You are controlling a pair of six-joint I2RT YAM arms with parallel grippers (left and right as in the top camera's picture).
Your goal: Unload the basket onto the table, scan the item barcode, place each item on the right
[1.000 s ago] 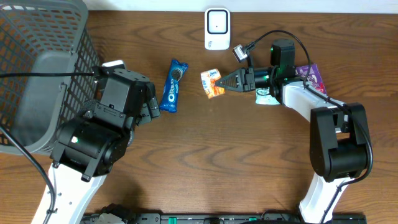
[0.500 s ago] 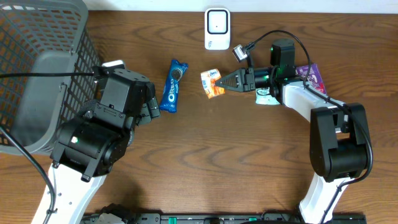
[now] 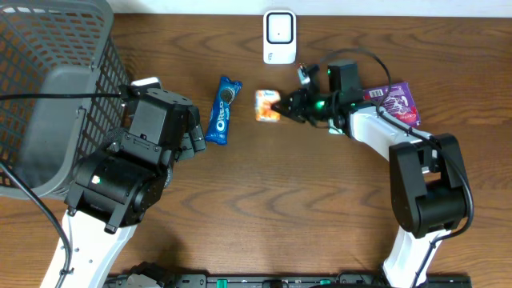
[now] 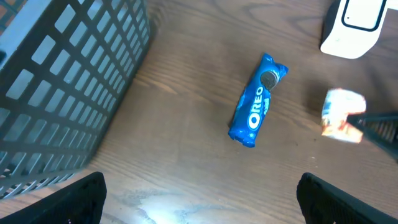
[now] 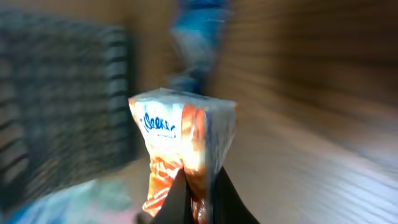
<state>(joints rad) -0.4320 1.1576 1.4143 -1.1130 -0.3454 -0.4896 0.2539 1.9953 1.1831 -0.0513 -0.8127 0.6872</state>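
My right gripper (image 3: pixel 282 106) is clamped on one edge of the orange-and-white packet (image 3: pixel 267 106), pinched thin between my fingertips (image 5: pixel 173 202) so that its printed faces are left bare for reading. The packet stands just ahead of my tips, and the white scanner (image 3: pixel 279 36) sits near, off to one side of them; I judge the label is not yet turned to it. My left gripper (image 3: pixel 190 136) hangs with jaws wide apart and empty, the Oreo pack (image 3: pixel 223 110) lying ahead of it
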